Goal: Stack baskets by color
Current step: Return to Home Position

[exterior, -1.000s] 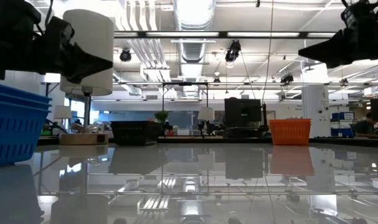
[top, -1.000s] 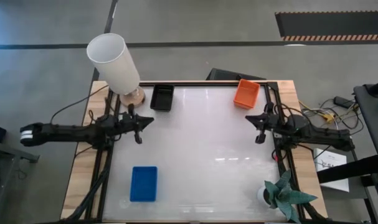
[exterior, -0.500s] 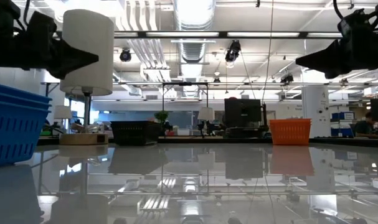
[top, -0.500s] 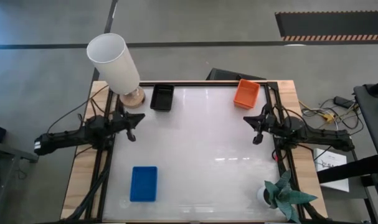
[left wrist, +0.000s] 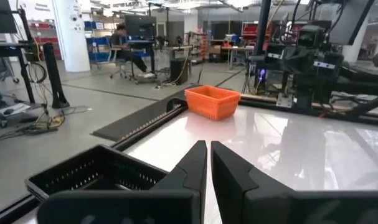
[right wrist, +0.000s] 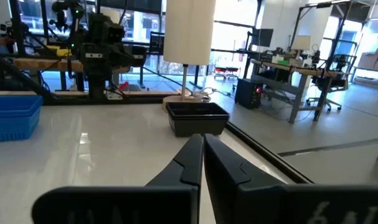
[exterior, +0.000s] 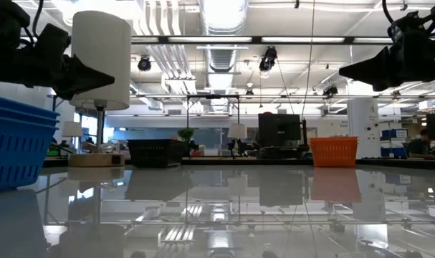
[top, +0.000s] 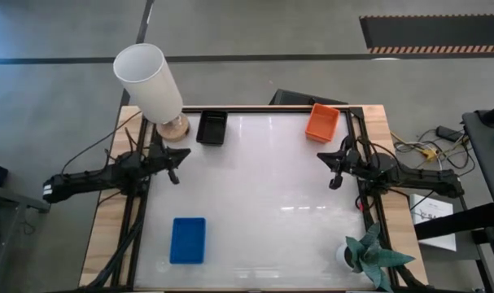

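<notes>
Three groups of baskets rest on their bottoms on the white table. Black ones (top: 212, 128) stand at the far left, orange ones (top: 322, 122) at the far right and blue ones (top: 188, 240) at the near left. The low view shows the blue ones (exterior: 13, 143) nested. My left gripper (top: 173, 171) hovers shut at the table's left edge, near the black ones (left wrist: 95, 177). My right gripper (top: 335, 180) hovers shut at the right edge, on the near side of the orange ones. Both point level toward the table's middle with nothing between their fingers.
A tall white lampshade cylinder (top: 149, 80) on a wooden base stands at the far left corner beside the black baskets. A green plant (top: 373, 254) sits at the near right corner. Black frame rails run along the left and right edges. The table's middle (top: 263, 195) is bare.
My left gripper has drawn back toward the table's left edge and levelled out, staying shut. My right gripper has sunk a little at the right edge, still shut. The baskets have not moved.
</notes>
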Controlling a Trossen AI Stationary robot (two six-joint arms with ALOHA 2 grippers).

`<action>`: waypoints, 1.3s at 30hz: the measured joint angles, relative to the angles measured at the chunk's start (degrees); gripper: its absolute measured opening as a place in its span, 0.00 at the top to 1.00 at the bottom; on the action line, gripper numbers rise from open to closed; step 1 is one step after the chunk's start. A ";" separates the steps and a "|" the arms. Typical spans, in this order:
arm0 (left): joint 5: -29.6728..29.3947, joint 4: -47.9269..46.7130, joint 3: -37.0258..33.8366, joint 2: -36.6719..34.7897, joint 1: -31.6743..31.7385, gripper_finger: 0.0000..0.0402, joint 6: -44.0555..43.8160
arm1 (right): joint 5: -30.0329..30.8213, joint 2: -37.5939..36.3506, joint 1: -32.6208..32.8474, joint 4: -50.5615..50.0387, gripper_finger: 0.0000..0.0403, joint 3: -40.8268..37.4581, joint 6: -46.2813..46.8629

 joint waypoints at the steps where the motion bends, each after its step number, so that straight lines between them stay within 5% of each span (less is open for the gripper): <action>1: 0.00 0.09 -0.02 0.32 0.00 0.99 0.00 | 0.00 -0.10 0.00 -0.02 0.98 0.00 -0.01; 9: 0.00 0.17 -0.04 2.37 0.00 0.99 -0.02 | 0.89 0.36 1.12 0.09 0.98 -0.02 -0.04; 14: -0.02 0.37 -0.09 3.62 0.00 0.99 -0.02 | 12.91 3.16 21.03 1.77 0.98 -0.07 -0.07; 22: -0.02 0.50 -0.11 5.36 0.00 0.99 -0.02 | 11.56 6.01 37.01 1.81 0.98 -0.07 0.00; 39: 0.00 0.51 -0.13 8.49 0.00 0.99 -0.02 | 11.58 7.43 39.04 2.10 0.98 -0.09 0.00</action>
